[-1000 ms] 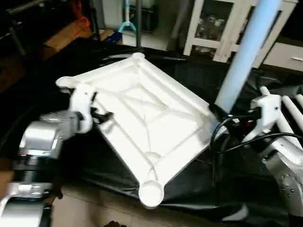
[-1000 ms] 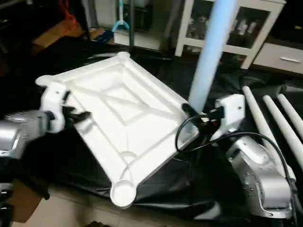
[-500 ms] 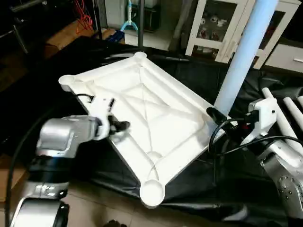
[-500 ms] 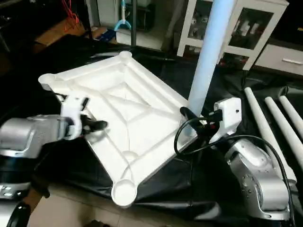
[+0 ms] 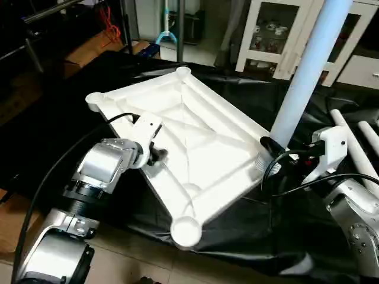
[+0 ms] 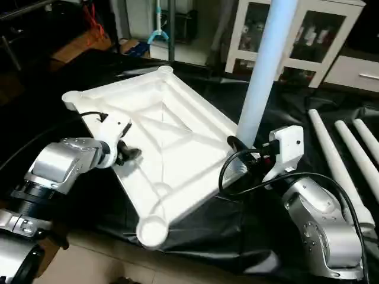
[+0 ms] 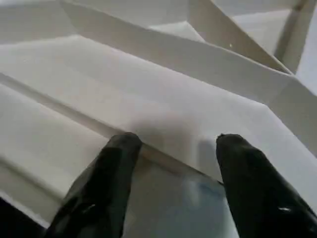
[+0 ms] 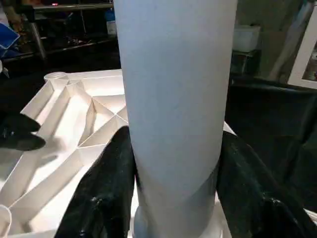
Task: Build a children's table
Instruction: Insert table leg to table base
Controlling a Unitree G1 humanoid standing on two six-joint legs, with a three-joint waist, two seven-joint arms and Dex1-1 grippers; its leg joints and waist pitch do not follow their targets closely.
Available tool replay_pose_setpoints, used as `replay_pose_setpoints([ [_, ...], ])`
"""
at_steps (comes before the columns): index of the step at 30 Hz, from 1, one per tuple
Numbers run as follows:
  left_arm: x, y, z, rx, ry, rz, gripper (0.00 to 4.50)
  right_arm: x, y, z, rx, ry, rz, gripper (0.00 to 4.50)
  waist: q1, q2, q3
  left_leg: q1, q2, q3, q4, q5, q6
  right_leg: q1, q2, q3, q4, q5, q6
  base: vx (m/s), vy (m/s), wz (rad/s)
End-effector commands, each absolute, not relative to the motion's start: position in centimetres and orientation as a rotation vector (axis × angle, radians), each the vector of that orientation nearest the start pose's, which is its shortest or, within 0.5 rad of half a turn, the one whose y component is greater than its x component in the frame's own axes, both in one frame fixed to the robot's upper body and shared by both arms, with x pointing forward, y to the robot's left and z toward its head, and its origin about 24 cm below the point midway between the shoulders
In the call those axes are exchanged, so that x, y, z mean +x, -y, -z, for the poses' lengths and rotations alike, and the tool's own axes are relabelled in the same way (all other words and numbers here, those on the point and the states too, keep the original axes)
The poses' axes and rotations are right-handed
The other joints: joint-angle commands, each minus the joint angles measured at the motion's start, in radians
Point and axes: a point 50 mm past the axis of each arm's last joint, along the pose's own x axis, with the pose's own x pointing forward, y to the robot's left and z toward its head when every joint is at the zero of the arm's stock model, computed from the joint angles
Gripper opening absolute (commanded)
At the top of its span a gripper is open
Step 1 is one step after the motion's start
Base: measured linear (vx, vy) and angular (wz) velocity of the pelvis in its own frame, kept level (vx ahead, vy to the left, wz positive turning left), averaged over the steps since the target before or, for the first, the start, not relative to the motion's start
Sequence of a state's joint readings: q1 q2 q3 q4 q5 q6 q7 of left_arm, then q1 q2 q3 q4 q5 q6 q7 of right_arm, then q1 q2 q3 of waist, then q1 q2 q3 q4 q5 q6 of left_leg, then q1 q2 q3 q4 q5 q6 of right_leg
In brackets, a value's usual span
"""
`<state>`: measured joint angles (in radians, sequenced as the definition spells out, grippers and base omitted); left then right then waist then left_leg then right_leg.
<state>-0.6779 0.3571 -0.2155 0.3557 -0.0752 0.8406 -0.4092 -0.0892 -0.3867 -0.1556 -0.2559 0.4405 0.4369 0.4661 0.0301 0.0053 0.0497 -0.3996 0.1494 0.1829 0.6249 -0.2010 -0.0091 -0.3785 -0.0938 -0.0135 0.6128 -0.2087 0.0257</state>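
Note:
The white table top (image 5: 195, 142) lies underside up on a black cloth, its X ribs and round corner sockets showing. My left gripper (image 5: 159, 155) is at the top's left rim. In the left wrist view its black fingers (image 7: 109, 168) stand apart over a white rib, so the gripper is open. A long white leg (image 5: 308, 65) stands upright in the right corner socket. My right gripper (image 5: 269, 148) is shut on the leg near its base. Both fingers (image 8: 106, 188) press against the tube (image 8: 173, 99).
Spare white legs (image 6: 337, 160) lie on the cloth at the right, behind my right arm. A white glass-door cabinet (image 5: 278, 35) stands at the back. The near corner socket (image 5: 186, 228) hangs over the cloth's front edge. A cardboard box (image 5: 89, 50) sits at the back left.
My left arm has swung inward and the gripper now sits further along the top's left rim, with its fingers a little closer together. The right gripper and the leg have stayed put.

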Motion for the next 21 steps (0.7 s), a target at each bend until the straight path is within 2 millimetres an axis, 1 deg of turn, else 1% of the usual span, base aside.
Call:
replay_pose_setpoints([
  [1,34.8,-16.2,-7.1,0.365,-0.659,0.423,2.46,25.8,20.6,-11.8,0.041,-0.006,-0.454,1.91,-0.006,-0.003,-0.054,0.033,0.065,-0.036,-0.105,-0.288,-0.041,0.012,-0.045,0.023,-0.087,-0.249,-0.164,0.000,0.000,0.00],
  [2,34.8,-16.4,-6.9,0.380,-0.646,0.434,2.39,25.8,20.6,-11.8,0.041,-0.006,-0.458,1.91,-0.006,-0.002,-0.055,0.034,0.065,-0.035,-0.106,-0.289,-0.041,0.011,-0.045,0.023,-0.087,-0.248,-0.163,0.000,0.000,0.00],
  [3,34.9,-16.7,-6.5,0.403,-0.643,0.445,2.32,25.8,20.5,-11.8,0.040,-0.008,-0.463,1.91,-0.006,-0.005,-0.054,0.033,0.065,-0.035,-0.106,-0.281,-0.036,0.011,-0.045,0.024,-0.088,-0.244,-0.161,0.000,0.000,0.00],
  [4,34.9,-16.8,-6.3,0.409,-0.644,0.447,2.16,25.8,20.5,-11.8,0.039,-0.009,-0.466,1.91,-0.005,-0.004,-0.055,0.032,0.065,-0.034,-0.106,-0.273,-0.034,0.010,-0.045,0.024,-0.086,-0.234,-0.160,0.000,0.000,0.00],
  [5,35.0,-17.0,-6.1,0.417,-0.652,0.449,2.10,25.8,20.5,-11.8,0.039,-0.009,-0.468,1.91,-0.005,-0.004,-0.056,0.032,0.067,-0.034,-0.106,-0.265,-0.035,0.011,-0.045,0.024,-0.083,-0.217,-0.165,0.000,0.000,0.00],
  [6,35.0,-17.3,-5.9,0.425,-0.649,0.462,2.10,25.8,20.5,-11.8,0.039,-0.011,-0.471,1.91,-0.005,-0.008,-0.055,0.031,0.066,-0.033,-0.106,-0.262,-0.031,0.010,-0.045,0.024,-0.086,-0.218,-0.164,0.000,0.000,0.00],
  [7,35.0,-17.4,-5.7,0.431,-0.645,0.473,2.05,25.8,20.5,-11.8,0.038,-0.011,-0.472,1.91,-0.005,-0.006,-0.055,0.031,0.066,-0.034,-0.107,-0.260,-0.030,0.011,-0.046,0.024,-0.084,-0.218,-0.167,0.000,0.000,0.00],
  [9,35.0,-18.0,-5.4,0.457,-0.656,0.479,1.76,25.8,20.5,-11.8,0.037,-0.013,-0.476,1.91,-0.006,-0.005,-0.056,0.032,0.068,-0.033,-0.107,-0.260,-0.032,0.010,-0.047,0.024,-0.082,-0.211,-0.173,0.000,0.000,0.00],
  [10,35.0,-18.4,-5.3,0.489,-0.643,0.497,1.69,25.8,20.5,-11.8,0.036,-0.013,-0.477,1.91,-0.006,-0.005,-0.055,0.032,0.067,-0.033,-0.107,-0.261,-0.031,0.010,-0.047,0.025,-0.082,-0.210,-0.174,0.000,0.000,0.00],
  [11,35.0,-18.8,-5.3,0.510,-0.630,0.524,1.66,25.8,20.5,-11.8,0.036,-0.013,-0.477,1.91,-0.007,-0.008,-0.054,0.031,0.066,-0.032,-0.107,-0.268,-0.026,0.008,-0.047,0.025,-0.088,-0.227,-0.168,0.000,0.000,0.00],
  [12,35.1,-19.1,-5.2,0.522,-0.620,0.544,1.66,25.8,20.5,-11.8,0.036,-0.013,-0.477,1.91,-0.007,-0.007,-0.054,0.031,0.067,-0.032,-0.107,-0.271,-0.029,0.010,-0.048,0.026,-0.084,-0.230,-0.167,0.000,0.000,0.00],
  [13,35.2,-20.0,-5.2,0.640,-0.582,0.561,1.54,25.9,20.5,-11.8,0.037,-0.013,-0.477,1.91,-0.010,-0.005,-0.055,0.029,0.068,-0.034,-0.110,-0.273,-0.034,0.012,-0.048,0.025,-0.083,-0.235,-0.164,0.000,0.000,0.00],
  [14,35.2,-20.2,-5.2,0.679,-0.571,0.568,1.41,25.9,20.5,-11.8,0.037,-0.013,-0.477,1.91,-0.010,-0.007,-0.052,0.026,0.066,-0.037,-0.110,-0.282,-0.029,0.010,-0.048,0.024,-0.091,-0.254,-0.153,0.000,0.000,0.00],
  [15,35.2,-20.5,-5.3,0.725,-0.558,0.584,1.30,25.9,20.5,-11.8,0.037,-0.013,-0.477,1.91,-0.017,-0.009,-0.055,0.028,0.068,-0.036,-0.111,-0.294,-0.036,0.010,-0.048,0.026,-0.085,-0.248,-0.146,0.000,0.000,0.00],
  [16,35.5,-21.4,-5.6,0.771,-0.531,0.575,1.30,26.0,20.5,-11.9,0.037,-0.012,-0.477,1.91,-0.023,-0.010,-0.056,0.026,0.069,-0.038,-0.111,-0.285,-0.035,0.012,-0.048,0.025,-0.083,-0.230,-0.147,0.000,0.000,0.00],
  [17,35.5,-21.4,-5.6,0.773,-0.529,0.575,1.24,26.0,20.5,-11.9,0.037,-0.012,-0.477,1.91,-0.030,-0.012,-0.057,0.024,0.068,-0.037,-0.110,-0.279,-0.031,0.013,-0.048,0.025,-0.080,-0.219,-0.152,0.000,0.000,0.00],
  [18,35.7,-22.4,-6.1,0.840,-0.497,0.562,1.17,26.0,20.4,-11.9,0.038,-0.012,-0.478,1.91,-0.033,-0.009,-0.058,0.024,0.069,-0.039,-0.110,-0.271,-0.032,0.015,-0.050,0.024,-0.077,-0.204,-0.159,0.000,0.000,0.00],
  [19,35.9,-23.0,-6.5,0.899,-0.480,0.550,1.04,26.0,20.3,-11.9,0.037,-0.011,-0.479,1.91,-0.040,-0.012,-0.058,0.021,0.069,-0.039,-0.109,-0.263,-0.025,0.015,-0.049,0.024,-0.077,-0.188,-0.163,0.000,0.000,0.00],
  [20,36.0,-23.4,-6.8,0.932,-0.472,0.542,0.91,26.0,20.3,-11.9,0.037,-0.010,-0.480,1.91,-0.042,-0.012,-0.059,0.020,0.068,-0.039,-0.107,-0.259,-0.021,0.016,-0.049,0.023,-0.076,-0.178,-0.165,0.000,0.000,0.00],
  [21,36.2,-24.2,-7.5,1.022,-0.445,0.524,0.83,26.0,20.3,-12.0,0.037,-0.009,-0.481,1.91,-0.049,-0.011,-0.061,0.018,0.069,-0.040,-0.106,-0.236,-0.016,0.021,-0.051,0.023,-0.069,-0.139,-0.175,0.000,0.000,0.00],
])
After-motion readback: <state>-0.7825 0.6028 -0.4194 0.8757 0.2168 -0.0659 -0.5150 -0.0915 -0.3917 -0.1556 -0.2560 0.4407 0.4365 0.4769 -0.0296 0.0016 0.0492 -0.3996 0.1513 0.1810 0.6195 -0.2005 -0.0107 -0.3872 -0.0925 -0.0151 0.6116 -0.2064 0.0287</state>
